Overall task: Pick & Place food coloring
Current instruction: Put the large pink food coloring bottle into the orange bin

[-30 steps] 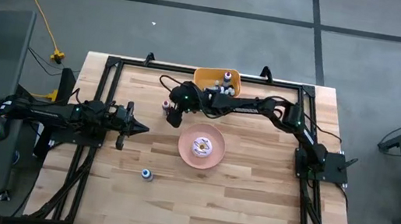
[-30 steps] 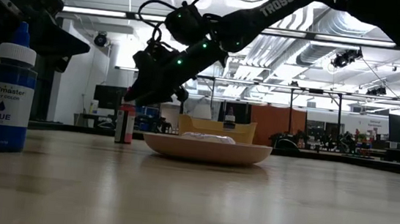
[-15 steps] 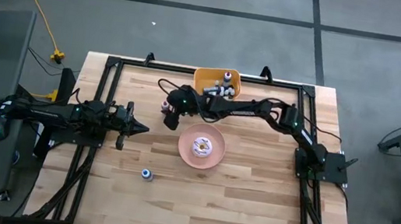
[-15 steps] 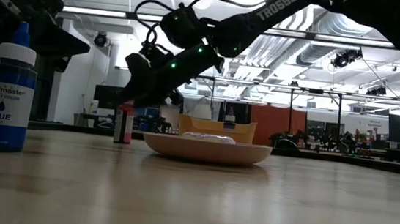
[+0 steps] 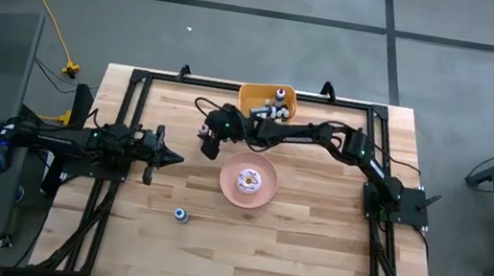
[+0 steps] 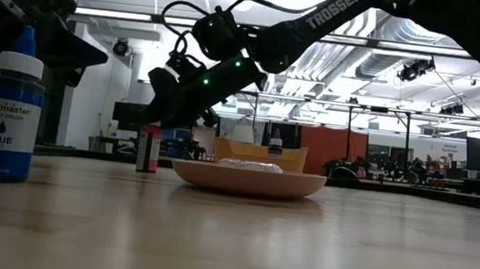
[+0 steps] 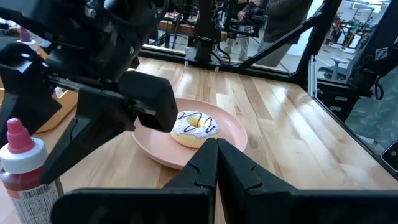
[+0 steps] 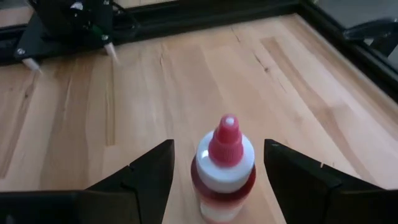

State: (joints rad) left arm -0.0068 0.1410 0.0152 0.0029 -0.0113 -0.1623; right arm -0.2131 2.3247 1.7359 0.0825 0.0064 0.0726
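Workshop lights and ducting fill the background behind a pale wooden counter [image 5: 308, 253], and the action is at its far side. The right gripper [image 8: 214, 171] has its fingers [image 8: 146, 174] spread wide, 1 either side of a red-capped food coloring bottle [image 8: 225, 168] that stands upright between them, not yet pinched. From above, that bottle [image 5: 203, 131] sits just beside the gripper's tip [image 5: 213, 139], near the orange bin [image 5: 255, 94], where several more small bottles [image 5: 270, 110] already lie. Low down, the red bottle [image 6: 148, 149] is upright on the wood with the right arm angled down over it.

A blue-capped bottle [image 5: 179, 214] stands alone, well apart, toward the near left of the counter; up close it reads as blue dye [image 6: 8, 117]. To the right of both sits the pink plate [image 5: 225, 185] carrying a frosted doughnut [image 5: 248, 181].

The left gripper [image 5: 173, 157] waits on the left side, fingers pressed together, pointing toward the plate.

So this looks like the approach step of a pick: jaws framing the red bottle, grasp pending. Next call would be to settle a touch lower around the bottle's body and close squarely, since a pinch high on the narrow cap could tip such a slim bottle. After that, the likely destination is the bin close by.
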